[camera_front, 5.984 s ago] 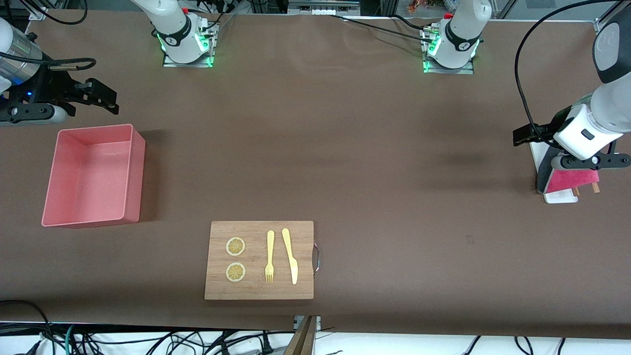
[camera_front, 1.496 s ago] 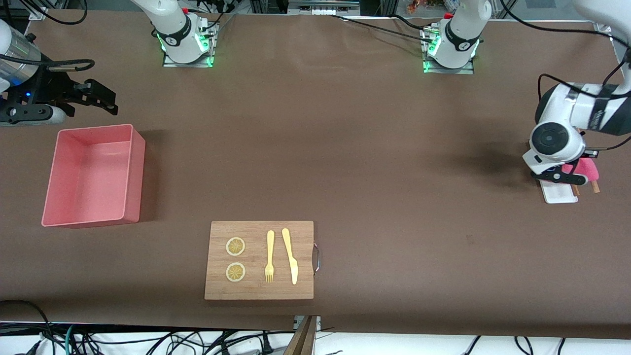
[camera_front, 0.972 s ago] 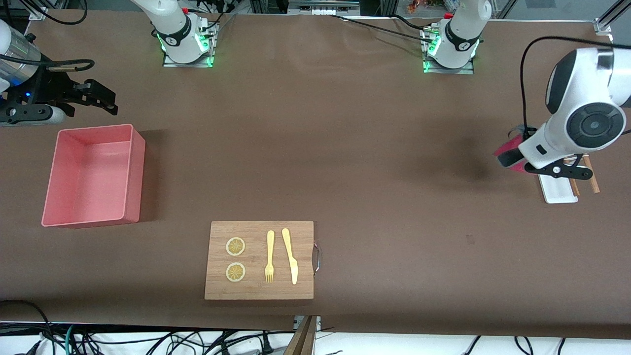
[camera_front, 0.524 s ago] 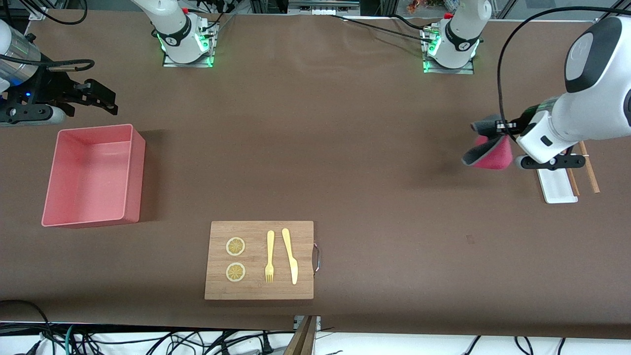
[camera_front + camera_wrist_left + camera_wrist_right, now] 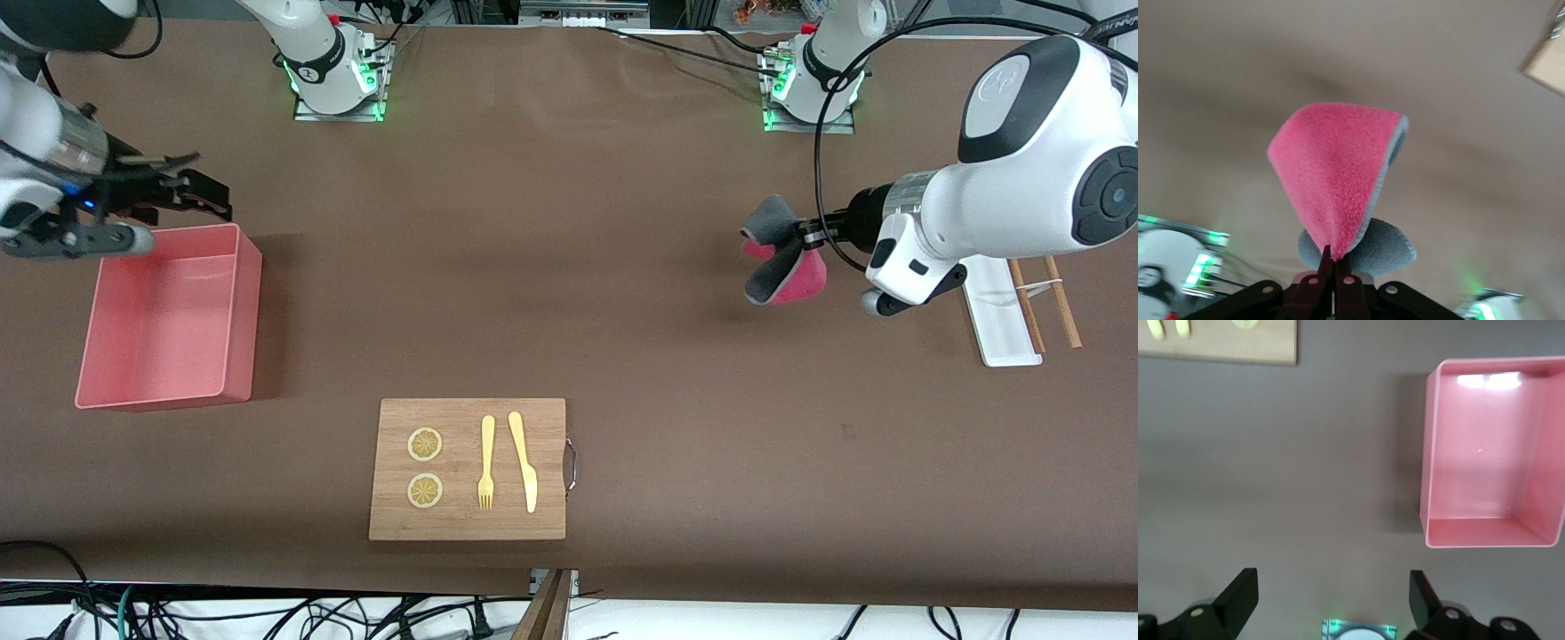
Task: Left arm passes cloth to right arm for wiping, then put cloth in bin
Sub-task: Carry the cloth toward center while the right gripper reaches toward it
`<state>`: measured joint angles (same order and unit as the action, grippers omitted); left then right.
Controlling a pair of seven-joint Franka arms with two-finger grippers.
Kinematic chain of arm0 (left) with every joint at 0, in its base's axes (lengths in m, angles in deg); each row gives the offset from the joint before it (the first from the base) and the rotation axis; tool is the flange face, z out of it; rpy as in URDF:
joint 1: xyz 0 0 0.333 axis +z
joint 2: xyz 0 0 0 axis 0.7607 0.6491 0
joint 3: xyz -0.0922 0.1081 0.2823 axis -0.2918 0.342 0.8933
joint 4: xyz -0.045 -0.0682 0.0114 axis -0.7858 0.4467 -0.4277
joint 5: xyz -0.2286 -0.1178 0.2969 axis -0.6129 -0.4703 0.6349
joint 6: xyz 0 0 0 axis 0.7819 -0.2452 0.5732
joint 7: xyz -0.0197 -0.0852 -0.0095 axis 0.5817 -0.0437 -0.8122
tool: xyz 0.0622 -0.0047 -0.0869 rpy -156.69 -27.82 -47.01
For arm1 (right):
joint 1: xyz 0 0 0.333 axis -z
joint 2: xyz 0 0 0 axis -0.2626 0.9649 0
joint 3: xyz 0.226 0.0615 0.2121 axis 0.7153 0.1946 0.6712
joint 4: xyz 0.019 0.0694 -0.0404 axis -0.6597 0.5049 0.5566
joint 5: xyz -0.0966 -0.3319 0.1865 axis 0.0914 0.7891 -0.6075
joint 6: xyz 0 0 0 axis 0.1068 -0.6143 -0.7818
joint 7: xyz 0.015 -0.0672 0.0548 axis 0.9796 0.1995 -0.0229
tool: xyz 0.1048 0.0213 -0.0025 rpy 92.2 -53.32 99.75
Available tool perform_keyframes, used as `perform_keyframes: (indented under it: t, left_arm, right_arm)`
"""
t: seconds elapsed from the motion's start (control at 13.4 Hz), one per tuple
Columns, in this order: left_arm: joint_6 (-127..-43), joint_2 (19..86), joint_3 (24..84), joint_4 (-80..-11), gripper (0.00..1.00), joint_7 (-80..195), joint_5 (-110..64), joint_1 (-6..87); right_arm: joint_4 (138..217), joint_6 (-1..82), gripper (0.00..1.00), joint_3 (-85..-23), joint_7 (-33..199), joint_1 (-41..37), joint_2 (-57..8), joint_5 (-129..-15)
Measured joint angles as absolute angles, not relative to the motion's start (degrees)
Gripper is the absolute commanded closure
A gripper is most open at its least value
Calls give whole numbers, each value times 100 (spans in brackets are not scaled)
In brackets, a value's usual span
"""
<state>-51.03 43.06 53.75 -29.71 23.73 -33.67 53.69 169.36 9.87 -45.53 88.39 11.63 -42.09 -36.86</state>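
Left pincer (image 5: 807,238) clenched on one pinched corner of the small soft cloth, magenta-pink on one face and grey on the other (image 5: 781,256), held up in the air over the bare brown surface (image 5: 622,267) toward the left arm's end, between the narrow white tray (image 5: 997,311) and the middle. In the left wrist view, cloth (image 5: 1338,180) folded into a cone from the closed black fingers (image 5: 1328,277), pink face outside, grey face showing at the edge and below. Judged light, limp and fluffy: no risk of breaking, but free parts will sag and swing, so no stiff edge to offer. Best place for a second grip probably the free hanging fold away from the left pincer, with a deep bite across both layers. Right pincer (image 5: 212,194) released, fingers spread wide in the right wrist view (image 5: 1331,600), over the surface just beside the farther corner of the salmon-pink rectangular plastic bin (image 5: 169,316), well apart from the cloth. Bin empty. Handover not yet done, wiping and binning also to come.
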Motion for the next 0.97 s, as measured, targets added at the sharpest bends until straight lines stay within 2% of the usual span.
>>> perform_keyframes:
  t: [0.22, 0.52, 0.97]
  left_arm:
    - [-5644, 4544, 5376, -2751, 100, 1750, -4210, 5350]
    - [-6317, 4784, 5380, -2704, 100, 1430, -5468, 5333]
    - [-6806, 4987, 5381, -2678, 100, 1408, -7026, 5235]
  right_arm:
    - [16847, 892, 0, -4455, 7668, 1061, -4116, -4096]
    - [16790, 944, 0, -4407, 6046, 918, -4092, -5390]
    - [16795, 2430, 0, -4374, 3894, 290, -3243, -7271]
